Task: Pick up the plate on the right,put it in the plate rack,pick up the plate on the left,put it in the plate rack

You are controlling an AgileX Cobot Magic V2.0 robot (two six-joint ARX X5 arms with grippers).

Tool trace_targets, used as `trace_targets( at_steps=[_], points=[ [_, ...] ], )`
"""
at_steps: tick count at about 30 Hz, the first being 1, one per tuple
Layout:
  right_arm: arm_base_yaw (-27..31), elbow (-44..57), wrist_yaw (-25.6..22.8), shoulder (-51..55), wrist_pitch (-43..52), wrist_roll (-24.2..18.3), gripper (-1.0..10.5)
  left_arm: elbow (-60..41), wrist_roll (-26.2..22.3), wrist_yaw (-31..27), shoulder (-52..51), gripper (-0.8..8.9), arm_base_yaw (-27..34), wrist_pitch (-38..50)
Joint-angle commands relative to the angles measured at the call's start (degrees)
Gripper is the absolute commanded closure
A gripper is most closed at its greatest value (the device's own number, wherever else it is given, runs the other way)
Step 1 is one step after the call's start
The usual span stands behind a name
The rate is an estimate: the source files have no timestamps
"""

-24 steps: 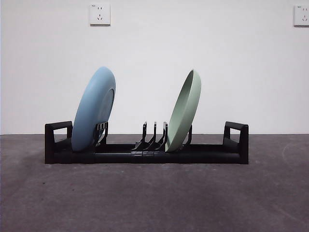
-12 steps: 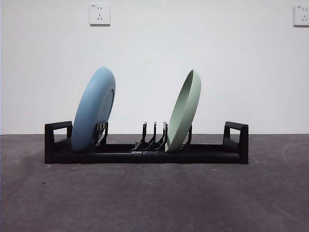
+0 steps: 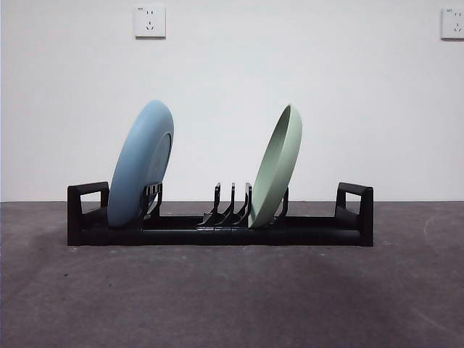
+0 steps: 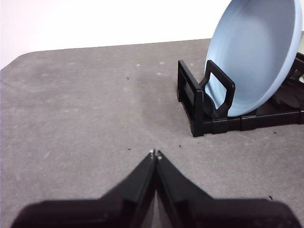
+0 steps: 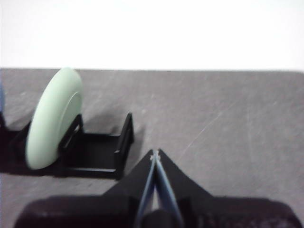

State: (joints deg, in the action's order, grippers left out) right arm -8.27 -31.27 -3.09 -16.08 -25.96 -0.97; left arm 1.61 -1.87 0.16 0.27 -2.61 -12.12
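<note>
The long black plate rack (image 3: 217, 230) stands across the table with a loop handle at each end. A light blue plate (image 3: 141, 163) leans in its left slots, and a pale green plate (image 3: 277, 165) leans near the middle prongs. My left gripper (image 4: 156, 155) is shut and empty, held off the rack's left end handle (image 4: 216, 97) where the blue plate (image 4: 256, 52) shows. My right gripper (image 5: 155, 153) is shut and empty too, apart from the rack's right end (image 5: 121, 142) and the green plate (image 5: 52, 116). Neither arm shows in the front view.
Grey table surface (image 3: 232, 297) stretches in front of the rack. A white wall with two power sockets (image 3: 149, 21) stands behind it. The table's rounded far corner (image 4: 19, 57) shows in the left wrist view.
</note>
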Motion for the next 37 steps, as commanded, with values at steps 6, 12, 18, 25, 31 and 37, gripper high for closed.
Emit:
trace_targets(
  at_steps=[6, 12, 18, 25, 31, 37],
  points=[
    [2.64, 15.54, 3.15, 8.81, 13.05, -1.92, 9.5, -0.83, 0.39, -0.02, -0.15, 8.17, 0.24, 0.13],
    [2.64, 24.35, 3.15, 13.25, 16.9, -0.37, 9.5, -0.83, 0.39, -0.02, -0.15, 8.17, 0.24, 0.13],
    [2.6, 29.99, 3.17, 16.02, 17.14, 1.86, 9.5, -0.83, 0.39, -0.02, -0.15, 8.17, 0.24, 0.13],
    [2.51, 30.95, 4.7, 16.02, 15.58, 3.13, 9.5, -0.83, 0.39, -0.02, -0.15, 8.17, 0.24, 0.13],
    [2.54, 30.95, 4.24, 15.72, 15.63, 4.94, 9.5, -0.83, 0.39, -0.02, -0.15, 8.17, 0.24, 0.13],
    [2.54, 30.95, 4.26, 15.72, 15.65, 4.96, 9.5, -0.83, 0.39, -0.02, -0.15, 8.17, 0.24, 0.13]
  ],
)
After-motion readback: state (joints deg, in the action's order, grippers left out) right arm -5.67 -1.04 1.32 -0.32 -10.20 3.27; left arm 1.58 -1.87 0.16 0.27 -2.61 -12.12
